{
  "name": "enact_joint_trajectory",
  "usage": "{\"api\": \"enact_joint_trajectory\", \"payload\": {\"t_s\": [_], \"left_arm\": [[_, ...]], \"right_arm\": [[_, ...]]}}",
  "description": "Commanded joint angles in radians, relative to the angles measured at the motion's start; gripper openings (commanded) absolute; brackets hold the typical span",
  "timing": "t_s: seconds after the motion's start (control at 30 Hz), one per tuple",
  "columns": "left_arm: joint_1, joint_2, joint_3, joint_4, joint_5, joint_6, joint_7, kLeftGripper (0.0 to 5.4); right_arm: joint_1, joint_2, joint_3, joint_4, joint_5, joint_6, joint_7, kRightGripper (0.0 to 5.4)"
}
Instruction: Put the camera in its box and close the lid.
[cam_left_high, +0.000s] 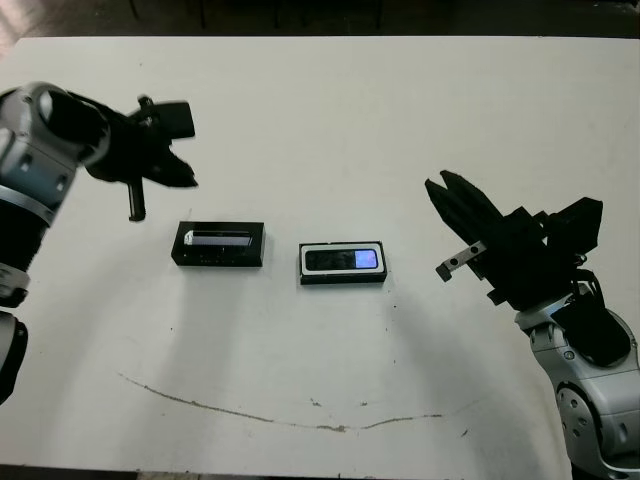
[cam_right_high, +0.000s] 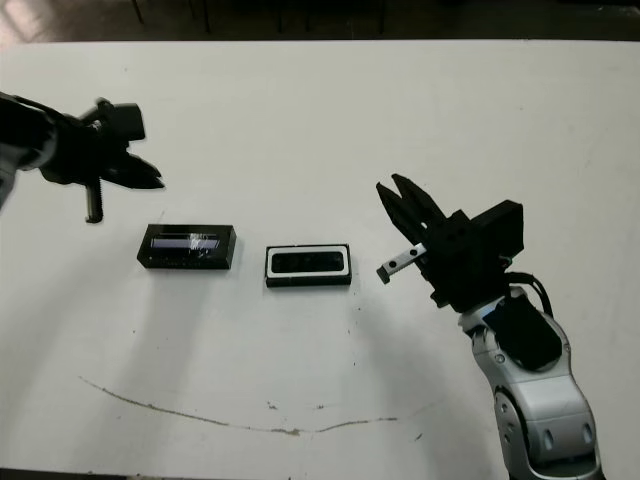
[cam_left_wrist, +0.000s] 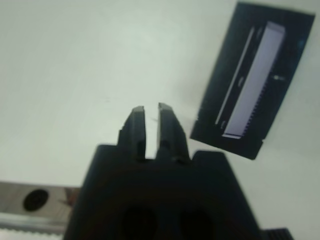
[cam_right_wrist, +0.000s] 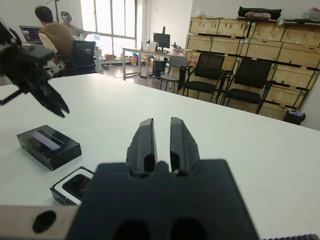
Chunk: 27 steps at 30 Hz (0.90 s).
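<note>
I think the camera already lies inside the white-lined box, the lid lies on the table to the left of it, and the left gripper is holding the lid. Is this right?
Not quite. The left gripper holds nothing: in the left eye view it hovers above the table, apart from the lid. The rest is right: the camera lies inside the white-lined box, and the lid lies on the table to its left.
</note>
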Motion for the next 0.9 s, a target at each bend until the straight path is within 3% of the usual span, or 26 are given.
{"api": "enact_joint_trajectory", "payload": {"t_s": [0.03,0.33,0.6,0.7,0.9], "left_arm": [[-0.029,-0.027,-0.02,0.091,0.041,-0.043,-0.014,0.0],[-0.058,-0.09,-0.055,0.231,0.121,-0.113,-0.021,0.0],[-0.017,-0.073,-0.064,0.201,0.155,-0.217,-0.023,0.0],[-0.008,-0.07,-0.062,0.191,0.166,-0.179,-0.035,0.0],[0.042,-0.039,-0.07,0.116,0.18,-0.212,-0.029,0.0]], "right_arm": [[0.019,-0.016,-0.003,0.022,0.006,-0.006,0.014,0.01],[0.028,-0.03,0.005,0.018,0.001,-0.009,0.019,0.01],[0.033,-0.045,0.003,0.014,0.007,-0.003,0.023,0.01],[0.035,-0.043,0.002,0.016,0.018,-0.002,0.021,0.01],[0.04,-0.05,0.003,0.017,0.011,-0.009,0.017,0.01]]}}
